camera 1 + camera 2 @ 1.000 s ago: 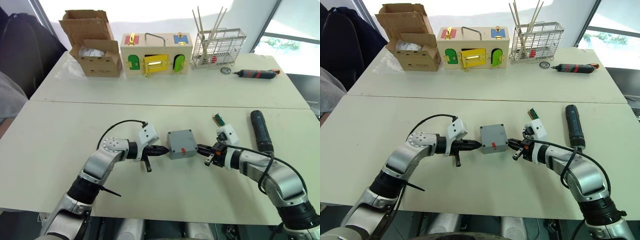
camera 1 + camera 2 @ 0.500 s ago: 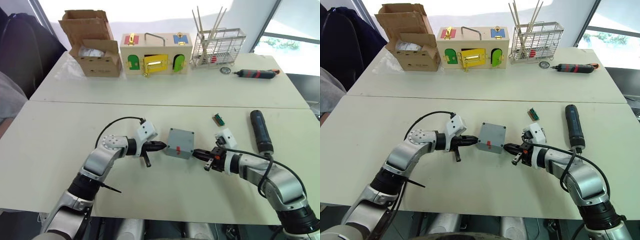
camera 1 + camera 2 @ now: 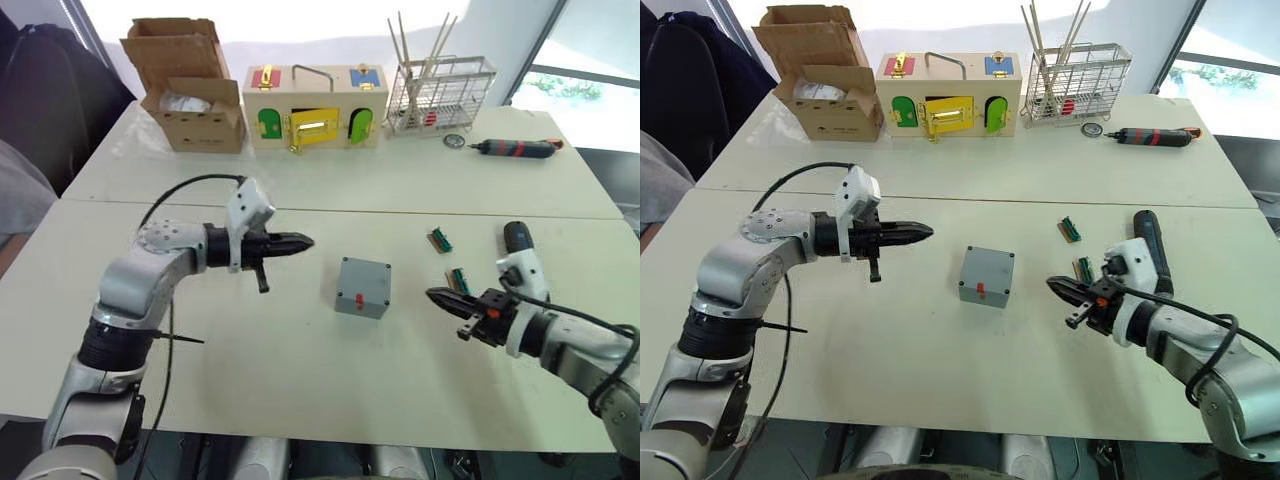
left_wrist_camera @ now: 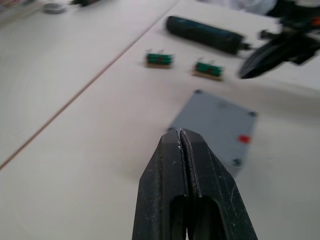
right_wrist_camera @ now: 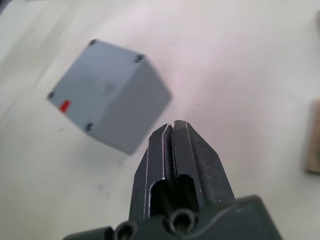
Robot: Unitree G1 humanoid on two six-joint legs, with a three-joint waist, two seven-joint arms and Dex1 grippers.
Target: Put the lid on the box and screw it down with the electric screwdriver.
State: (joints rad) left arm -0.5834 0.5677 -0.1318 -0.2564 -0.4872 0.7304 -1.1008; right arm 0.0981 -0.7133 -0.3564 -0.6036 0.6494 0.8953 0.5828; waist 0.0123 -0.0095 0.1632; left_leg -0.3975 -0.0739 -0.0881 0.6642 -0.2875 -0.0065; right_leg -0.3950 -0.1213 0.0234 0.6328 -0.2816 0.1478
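Box (image 3: 363,287) sits alone on the counter (image 3: 250,350), lid on. Left gripper (image 3: 303,241) and right gripper (image 3: 434,294) both closed, empty, clear of it.

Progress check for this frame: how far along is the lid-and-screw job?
Done, probably: the box sits as one closed block, and the face with corner holes looks like the lid already seated. In hand: nothing. The left tool and right tool are both shut, empty and apart from the box. Left: the electric screwdriver lies ungripped by the right arm, so screwing looks undone.
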